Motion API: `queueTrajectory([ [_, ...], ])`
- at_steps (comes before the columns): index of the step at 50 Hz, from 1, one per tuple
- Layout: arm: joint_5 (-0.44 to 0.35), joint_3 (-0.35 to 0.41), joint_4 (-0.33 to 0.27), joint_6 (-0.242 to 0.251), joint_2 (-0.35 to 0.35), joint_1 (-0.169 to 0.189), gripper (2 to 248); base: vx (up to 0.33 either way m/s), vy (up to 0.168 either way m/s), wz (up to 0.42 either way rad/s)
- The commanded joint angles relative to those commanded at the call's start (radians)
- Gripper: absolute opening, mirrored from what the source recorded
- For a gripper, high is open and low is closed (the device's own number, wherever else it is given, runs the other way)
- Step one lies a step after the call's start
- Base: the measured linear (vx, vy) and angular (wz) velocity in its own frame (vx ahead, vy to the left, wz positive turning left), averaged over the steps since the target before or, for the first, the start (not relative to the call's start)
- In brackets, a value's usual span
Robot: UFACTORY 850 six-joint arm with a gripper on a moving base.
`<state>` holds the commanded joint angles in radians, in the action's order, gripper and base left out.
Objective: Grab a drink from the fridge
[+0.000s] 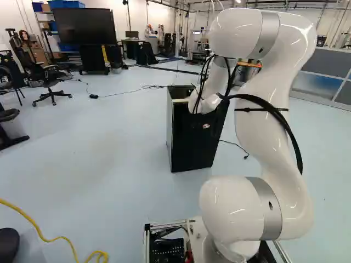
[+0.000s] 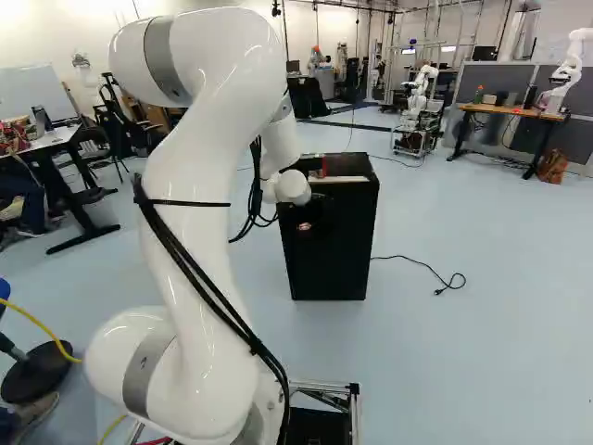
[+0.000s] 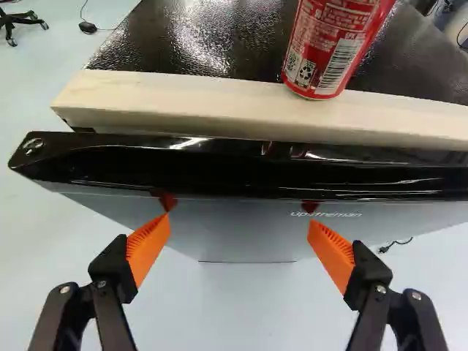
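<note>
Claw (image 2: pixel 313 213) stands spread wide, orange pads (image 3: pixel 149 243) near the fridge door (image 3: pixel 241 219), contact unclear.

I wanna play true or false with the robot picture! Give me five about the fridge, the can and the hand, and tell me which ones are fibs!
1. A red can is on top of the fridge. True.
2. The can is lying on its side. False: it stands upright.
3. The hand has orange pads. True.
4. The hand is squeezing the can. False: its fingers are spread apart and not touching the can.
5. The fridge is bright yellow. False: it is black.
</note>
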<state>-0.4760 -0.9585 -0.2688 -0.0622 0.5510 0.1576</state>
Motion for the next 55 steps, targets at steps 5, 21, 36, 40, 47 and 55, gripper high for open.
queueTrajectory([
  [5, 0.000, -0.005, 0.000, 0.000, 0.003, 0.000, 247, 0.000, 0.000, 0.000],
  [21, 0.000, -0.020, 0.000, 0.000, 0.014, -0.002, 247, 0.000, 0.000, 0.000],
  [36, 0.000, -0.033, 0.000, 0.000, 0.024, -0.003, 247, 0.000, 0.000, 0.000],
  [40, 0.000, -0.035, 0.000, 0.000, 0.025, -0.003, 247, 0.000, 0.000, 0.000],
  [47, 0.000, -0.031, 0.000, 0.000, 0.022, -0.002, 247, 0.000, 0.000, 0.000],
  [55, 0.000, -0.003, 0.000, 0.000, 0.002, -0.001, 247, 0.000, 0.000, 0.000],
])
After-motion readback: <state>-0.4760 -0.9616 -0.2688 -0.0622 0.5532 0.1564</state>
